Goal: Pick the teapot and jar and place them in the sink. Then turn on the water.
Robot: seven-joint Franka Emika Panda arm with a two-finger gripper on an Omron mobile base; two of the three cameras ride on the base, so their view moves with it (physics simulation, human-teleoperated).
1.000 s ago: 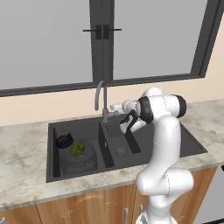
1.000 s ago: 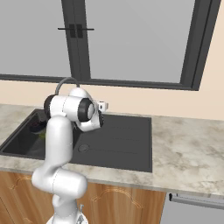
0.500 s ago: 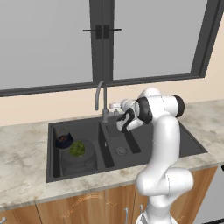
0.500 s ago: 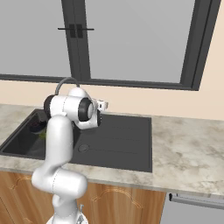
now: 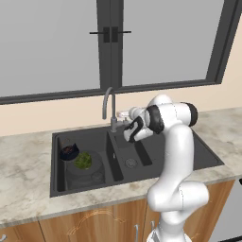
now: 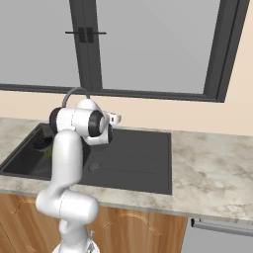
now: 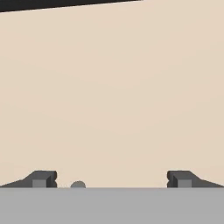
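A: Where are the small squat black teapot (image 5: pixel 69 151) and the wide translucent grey glass jar (image 5: pixel 85 167) with green contents?

B: Both are in the left basin of the black rectangular double-basin sink (image 5: pixel 156 159). The teapot stands at the back of that basin, and the jar is just in front of it, toward the front wall. They are very near each other; whether they touch, one cannot tell.

A: And the white arm's two-finger gripper (image 7: pixel 111 179)?

B: In the hand view its two dark fingertips (image 7: pixel 42 179) stand far apart, so the jaws are wide open and only a small rounded grey tip shows between them. They face the plain beige wall (image 7: pixel 113 87). In the left base view the hand is raised over the sink, just beside the base of the tall grey gooseneck faucet (image 5: pixel 108 107), on its right side.

A: Does the hand touch the faucet?

B: This is not clear. The hand is close to the small lever at the faucet's base, but contact cannot be told.
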